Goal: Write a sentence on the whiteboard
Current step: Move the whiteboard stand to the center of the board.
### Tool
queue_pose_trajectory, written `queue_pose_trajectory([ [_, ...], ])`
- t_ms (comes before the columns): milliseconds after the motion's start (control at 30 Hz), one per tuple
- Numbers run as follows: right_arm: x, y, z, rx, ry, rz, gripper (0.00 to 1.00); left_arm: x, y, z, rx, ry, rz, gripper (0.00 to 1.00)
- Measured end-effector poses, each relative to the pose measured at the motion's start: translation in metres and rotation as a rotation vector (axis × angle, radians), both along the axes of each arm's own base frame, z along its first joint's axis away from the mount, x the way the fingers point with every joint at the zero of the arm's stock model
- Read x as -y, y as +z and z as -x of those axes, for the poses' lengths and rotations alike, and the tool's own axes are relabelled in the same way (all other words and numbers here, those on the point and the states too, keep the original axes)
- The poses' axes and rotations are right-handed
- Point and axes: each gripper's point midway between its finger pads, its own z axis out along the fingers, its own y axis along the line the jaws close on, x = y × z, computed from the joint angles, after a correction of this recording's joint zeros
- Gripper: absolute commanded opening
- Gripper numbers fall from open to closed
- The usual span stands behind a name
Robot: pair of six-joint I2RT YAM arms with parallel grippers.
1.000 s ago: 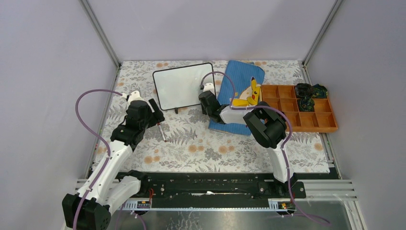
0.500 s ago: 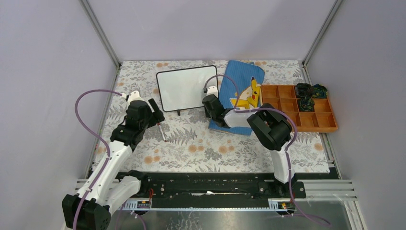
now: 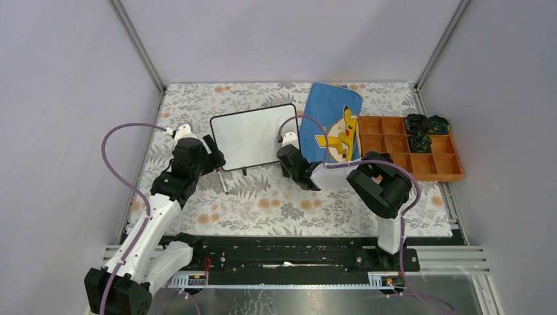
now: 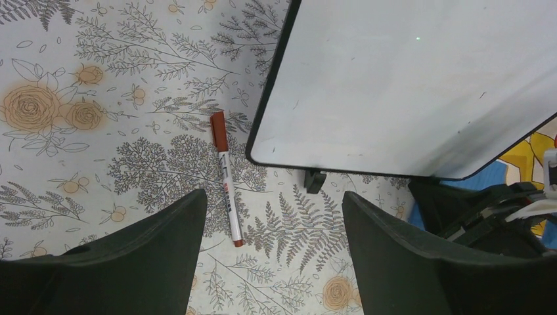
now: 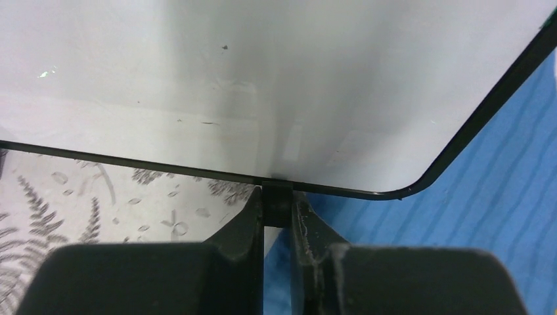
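Right end effector point(image 5: 277, 220) clamped tight on lower edge of whiteboard point(image 5: 249, 85). Left end effector point(image 4: 269, 210) wide open, empty; marker point(image 4: 226, 177) on counter point(image 4: 79, 170) just ahead of it.

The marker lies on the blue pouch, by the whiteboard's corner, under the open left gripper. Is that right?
No. The marker lies on the flowered table cover instead, as the left wrist view shows; it is by the whiteboard's corner, under the open left gripper.
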Motion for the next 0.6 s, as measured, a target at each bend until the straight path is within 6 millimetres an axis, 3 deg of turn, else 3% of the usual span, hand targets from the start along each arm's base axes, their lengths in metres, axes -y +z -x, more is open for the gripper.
queue_pose_trajectory([
  [267, -0.017, -0.001, 0.025, -0.044, 0.000, -0.037, 0.00, 0.000, 0.004, 0.000, 0.017, -0.001, 0.005, 0.82],
  [600, -0.016, -0.001, 0.046, -0.080, -0.062, -0.077, 0.00, 0.003, 0.004, 0.002, 0.021, -0.013, 0.009, 0.82],
])
